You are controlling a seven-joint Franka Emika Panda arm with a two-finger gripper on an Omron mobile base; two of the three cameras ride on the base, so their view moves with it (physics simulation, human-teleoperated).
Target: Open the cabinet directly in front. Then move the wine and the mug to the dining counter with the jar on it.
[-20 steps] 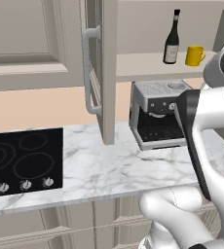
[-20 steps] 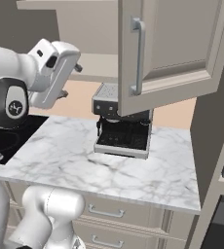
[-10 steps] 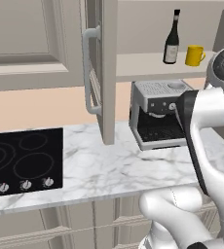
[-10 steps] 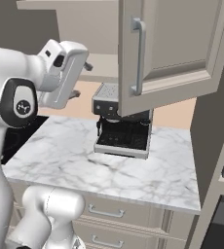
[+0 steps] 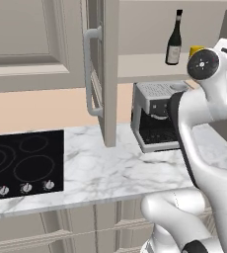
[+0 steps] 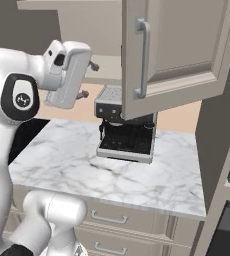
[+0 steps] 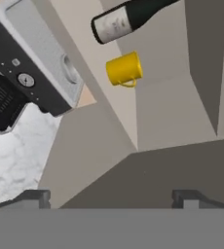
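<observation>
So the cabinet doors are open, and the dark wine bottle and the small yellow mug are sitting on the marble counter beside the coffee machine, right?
Not quite. The dark wine bottle and small yellow mug stand inside the open beige-grey wall cabinet, above the silver coffee machine, not on the marble counter. The left base view shows it.

Supporting surfaces: open cabinet (image 5: 135, 66) floor and marble counter (image 5: 115, 173) below.
Standing upright side by side on the cabinet floor: the wine (image 5: 174, 38) and, just beside it, the mug (image 7: 124, 69), partly hidden by the arm in the left base view. Resting on the counter under the cabinet, toward the back wall: a silver-and-black coffee machine (image 6: 124, 127). Lying flush in the counter's left portion: a black cooktop (image 5: 22, 163) carrying three small knobs along its front edge.
</observation>
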